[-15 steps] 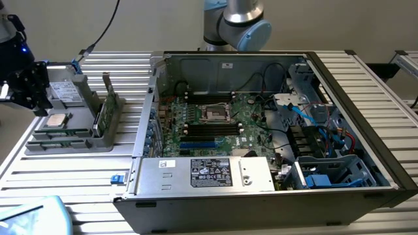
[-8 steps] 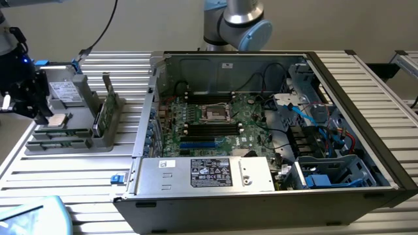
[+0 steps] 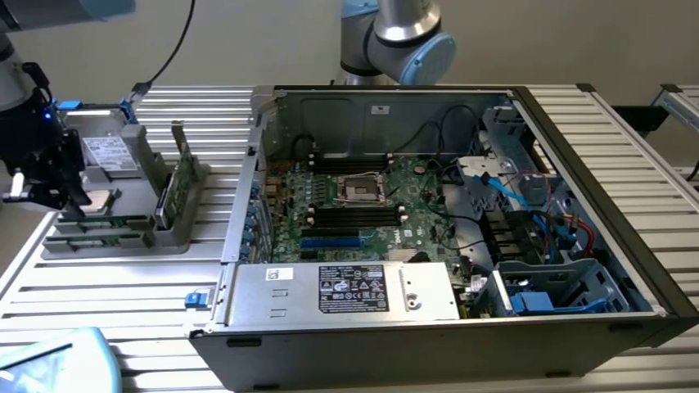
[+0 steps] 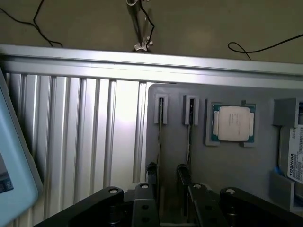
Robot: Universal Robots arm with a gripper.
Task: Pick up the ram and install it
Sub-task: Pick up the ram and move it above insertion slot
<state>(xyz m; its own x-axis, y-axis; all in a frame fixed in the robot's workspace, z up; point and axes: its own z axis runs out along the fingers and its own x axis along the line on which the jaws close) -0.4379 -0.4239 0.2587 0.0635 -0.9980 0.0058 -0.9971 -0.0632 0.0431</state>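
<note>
So that it can be grabbed from above, the ram (image 4: 160,135) is stood on its thin edge in a slot of the gray tray (image 4: 227,165), and the gripper (image 4: 166,175) is held just over it, jaws apart.

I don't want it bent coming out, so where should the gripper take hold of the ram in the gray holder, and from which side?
Probably the top long edge near mid-length, pinching the two flat faces, coming straight down from above. The ram stands on edge in a narrow slot of the gray holder, so only that upper edge looks free.
</note>
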